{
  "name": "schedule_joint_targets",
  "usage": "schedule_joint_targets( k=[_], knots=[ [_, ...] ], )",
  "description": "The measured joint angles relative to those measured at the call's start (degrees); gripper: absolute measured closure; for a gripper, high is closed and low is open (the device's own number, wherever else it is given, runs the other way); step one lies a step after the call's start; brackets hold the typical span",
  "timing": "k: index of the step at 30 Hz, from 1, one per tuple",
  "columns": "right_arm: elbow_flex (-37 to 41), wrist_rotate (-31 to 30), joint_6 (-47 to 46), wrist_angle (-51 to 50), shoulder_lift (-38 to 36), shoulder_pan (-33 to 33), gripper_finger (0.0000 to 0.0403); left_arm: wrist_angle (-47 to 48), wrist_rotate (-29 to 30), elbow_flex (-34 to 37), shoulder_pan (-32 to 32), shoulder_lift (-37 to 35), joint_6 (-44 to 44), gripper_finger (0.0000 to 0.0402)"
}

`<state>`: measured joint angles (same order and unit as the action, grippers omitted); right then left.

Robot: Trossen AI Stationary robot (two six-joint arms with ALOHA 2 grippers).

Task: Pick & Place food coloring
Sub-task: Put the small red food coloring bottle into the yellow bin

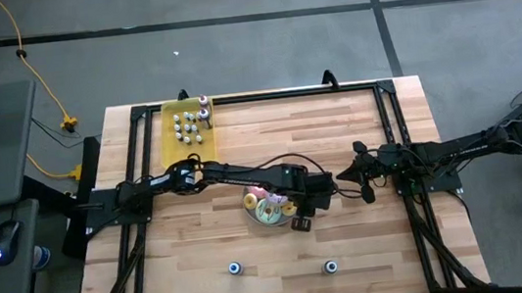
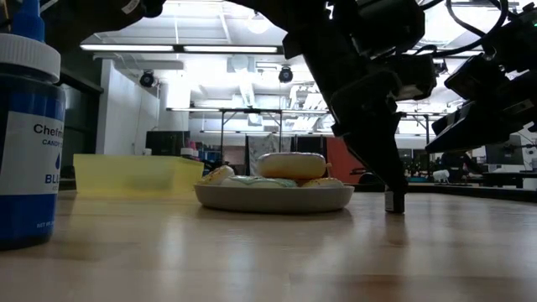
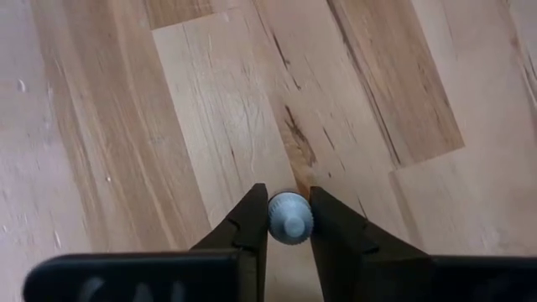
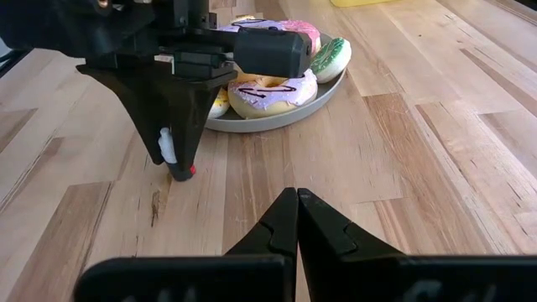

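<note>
A tiny food coloring bottle (image 3: 290, 220) with a pale grey cap stands on the wood just to the right of a plate of doughnuts (image 1: 270, 208). My left gripper (image 3: 289, 195) reaches over the plate and is shut on this bottle. Several more small bottles stand in a yellow tray (image 1: 185, 130) at the far left. Two others stand on the table near its front edge (image 1: 235, 268) (image 1: 330, 267). My right gripper (image 4: 295, 195) waits shut and empty at the table's right side, pointing at the left gripper. My left gripper pinches the bottle between its two fingers, one on each side of the cap end (image 3: 277, 220). The fingers (image 4: 180, 126) slant down from above, coming from the table's left. The bottle stands upright with its bottom (image 2: 394, 208) on the wood.
The doughnut plate (image 2: 273, 197) lies right beside the held bottle, under the left arm. A blue-labelled bottle (image 2: 25, 126) stands close to the low camera. A black frame (image 1: 265, 95) runs along the table's edges. Bare wood stretches right of the plate and toward the near edge.
</note>
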<state>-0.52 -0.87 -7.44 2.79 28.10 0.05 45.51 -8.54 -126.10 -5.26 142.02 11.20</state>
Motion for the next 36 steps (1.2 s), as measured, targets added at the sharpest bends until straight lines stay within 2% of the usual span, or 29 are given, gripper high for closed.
schedule_joint_targets(
  k=[5,14,19,29,36],
  knots=[
    [-0.01,-0.02,0.0,0.0,0.0,-0.02,0.0402,1.24,0.26,-0.04,0.0,-0.85,0.04,0.0338],
    [-0.01,-0.02,0.0,0.0,0.01,-0.01,0.0402,8.48,0.61,-8.84,0.39,-0.87,0.5,0.0337],
    [0.0,0.0,0.0,0.0,0.01,0.0,0.0402,9.38,0.72,-9.01,0.45,-3.81,0.52,0.0337],
    [0.0,-0.01,0.0,-0.2,-0.01,0.0,0.0402,17.65,1.6,-8.81,2.89,-9.8,-0.11,0.0337],
    [-0.02,-0.02,0.0,-0.09,0.0,-0.01,0.0402,26.53,1.62,-8.87,6.88,-14.03,-7.91,0.0337]
  ],
)
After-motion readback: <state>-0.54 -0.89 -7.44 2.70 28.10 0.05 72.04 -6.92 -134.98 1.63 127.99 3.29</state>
